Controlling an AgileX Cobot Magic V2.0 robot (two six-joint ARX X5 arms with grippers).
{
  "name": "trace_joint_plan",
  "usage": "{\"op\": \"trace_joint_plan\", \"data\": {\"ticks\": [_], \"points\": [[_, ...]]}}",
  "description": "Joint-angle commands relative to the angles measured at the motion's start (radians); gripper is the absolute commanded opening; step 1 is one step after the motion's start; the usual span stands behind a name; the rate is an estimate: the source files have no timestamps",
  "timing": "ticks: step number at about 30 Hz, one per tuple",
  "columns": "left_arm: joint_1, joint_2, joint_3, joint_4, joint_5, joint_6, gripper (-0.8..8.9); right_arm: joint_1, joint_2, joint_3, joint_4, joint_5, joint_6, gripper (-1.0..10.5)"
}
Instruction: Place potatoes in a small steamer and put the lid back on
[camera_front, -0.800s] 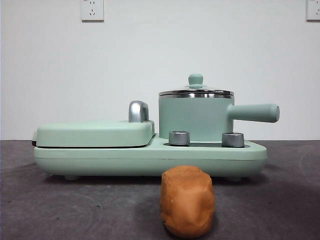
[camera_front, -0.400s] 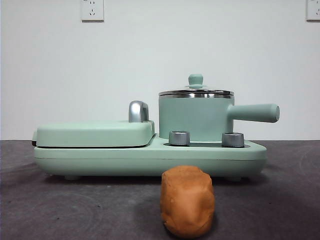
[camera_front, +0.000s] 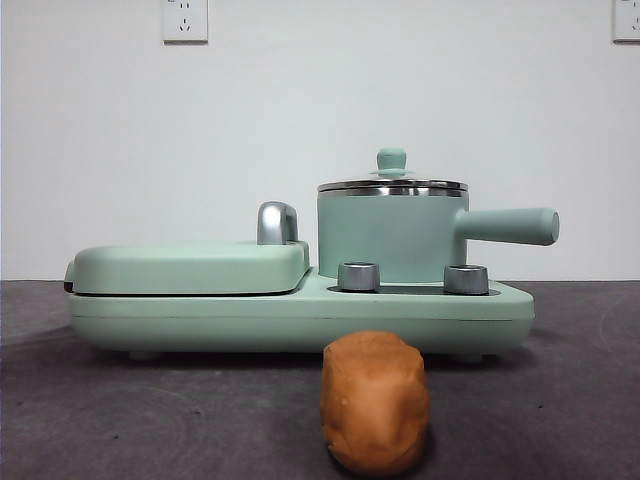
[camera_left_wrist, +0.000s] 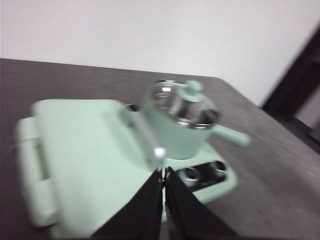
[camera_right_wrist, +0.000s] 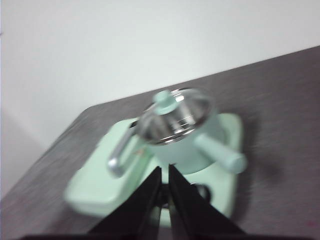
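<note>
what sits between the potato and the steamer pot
In the front view, two steel knobs on the appliance's green base stand between the potato and the steamer pot.

Looks like a lab or test room, not a lived-in kitchen. Bare white wall (camera_front: 320, 100) behind, with two plain wall sockets (camera_front: 185, 19) high up and nothing else mounted. Dark grey table (camera_front: 150, 420), matte, carrying only a potato and a mint-green breakfast cooker (camera_front: 300, 310) set square to the camera. No counters, sink or cupboards in view. Black robot jaws in both wrist views mark a robotics setup.
</note>
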Motion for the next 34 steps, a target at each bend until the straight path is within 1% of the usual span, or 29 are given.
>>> {"op": "trace_joint_plan", "data": {"ticks": [1, 3, 4, 7, 9, 11, 12, 14, 17, 19, 20, 23, 27, 30, 34], "points": [[-0.010, 0.069, 0.071, -0.005, 0.082, 0.030, 0.07, 0.001, 0.047, 0.059, -0.042, -0.093, -0.050, 0.2], [-0.018, 0.116, 0.115, -0.032, 0.134, 0.032, 0.06, 0.001, 0.078, 0.100, -0.100, -0.146, -0.104, 0.4], [-0.023, 0.141, 0.137, -0.049, 0.165, 0.032, 0.06, 0.001, 0.093, 0.124, -0.140, -0.153, -0.135, 0.8], [-0.038, 0.192, 0.176, -0.093, 0.226, 0.042, 0.06, 0.001, 0.120, 0.175, -0.232, -0.155, -0.208, 1.6], [-0.050, 0.213, 0.189, -0.114, 0.248, 0.051, 0.06, 0.001, 0.130, 0.197, -0.274, -0.155, -0.247, 1.7], [-0.063, 0.229, 0.191, -0.121, 0.254, 0.055, 0.08, 0.001, 0.131, 0.208, -0.298, -0.155, -0.269, 1.7], [-0.070, 0.233, 0.191, -0.121, 0.254, 0.059, 0.31, 0.001, 0.131, 0.208, -0.301, -0.155, -0.270, 1.7], [-0.083, 0.247, 0.191, -0.118, 0.254, 0.068, 1.47, 0.001, 0.130, 0.208, -0.316, -0.159, -0.269, 1.9], [-0.098, 0.264, 0.191, -0.117, 0.254, 0.074, 3.47, 0.001, 0.131, 0.208, -0.342, -0.159, -0.269, 3.2], [-0.109, 0.278, 0.192, -0.114, 0.254, 0.077, 4.48, 0.001, 0.135, 0.208, -0.351, -0.159, -0.269, 3.9], [-0.113, 0.284, 0.192, -0.111, 0.254, 0.076, 4.73, 0.001, 0.136, 0.208, -0.353, -0.161, -0.269, 4.1], [-0.133, 0.313, 0.198, -0.095, 0.254, 0.076, 4.77, 0.001, 0.137, 0.208, -0.356, -0.164, -0.269, 4.4], [-0.167, 0.384, 0.243, -0.078, 0.253, 0.077, 4.77, 0.001, 0.137, 0.208, -0.356, -0.166, -0.269, 4.4], [-0.197, 0.471, 0.309, -0.063, 0.253, 0.086, 4.77, 0.001, 0.137, 0.208, -0.356, -0.166, -0.269, 4.4], [-0.233, 0.630, 0.435, -0.067, 0.225, 0.110, 4.77, 0.001, 0.137, 0.208, -0.355, -0.166, -0.269, 4.4]]}}
